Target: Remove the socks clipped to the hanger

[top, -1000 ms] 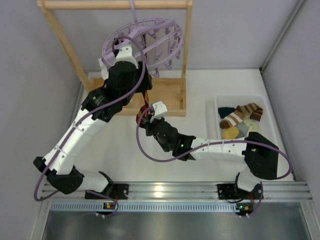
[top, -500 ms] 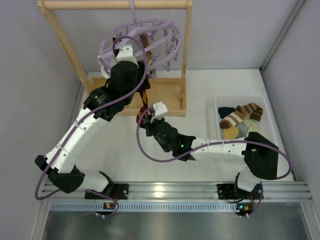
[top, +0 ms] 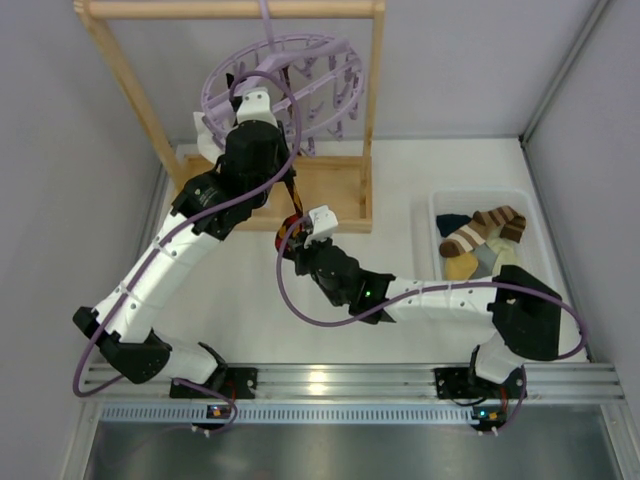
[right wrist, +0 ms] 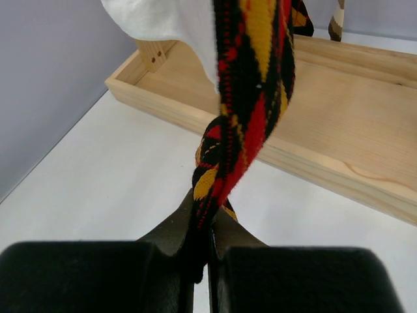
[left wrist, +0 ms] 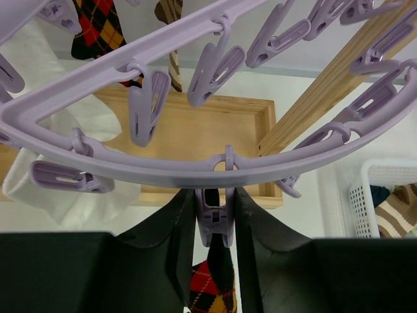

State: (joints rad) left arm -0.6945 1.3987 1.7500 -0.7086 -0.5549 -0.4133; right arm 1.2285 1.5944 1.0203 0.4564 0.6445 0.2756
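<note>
The lilac hanger (top: 285, 75) hangs by its hook from the wooden rack. My left gripper (top: 262, 100) reaches up under its ring (left wrist: 163, 173). Its jaws (left wrist: 215, 202) press both sides of a clip peg (left wrist: 215, 222), and that peg holds a black argyle sock (left wrist: 212, 287). Below, my right gripper (top: 292, 228) is shut on this sock's (right wrist: 251, 78) lower end (right wrist: 203, 215), and the sock is stretched taut. A white sock (left wrist: 58, 189), a second argyle sock (left wrist: 98, 29) and a brown striped sock (left wrist: 171, 39) also hang from pegs.
The wooden frame rack (top: 330, 185) has a shallow tray base directly under the hanger. A white basket (top: 440, 205) at the right holds several loose socks (top: 480, 235). Grey walls close in on the left, back and right.
My left gripper's jaws have closed in on the clip peg, and the hanger has swung a little. The right gripper keeps its grip on the argyle sock and has hardly moved.
</note>
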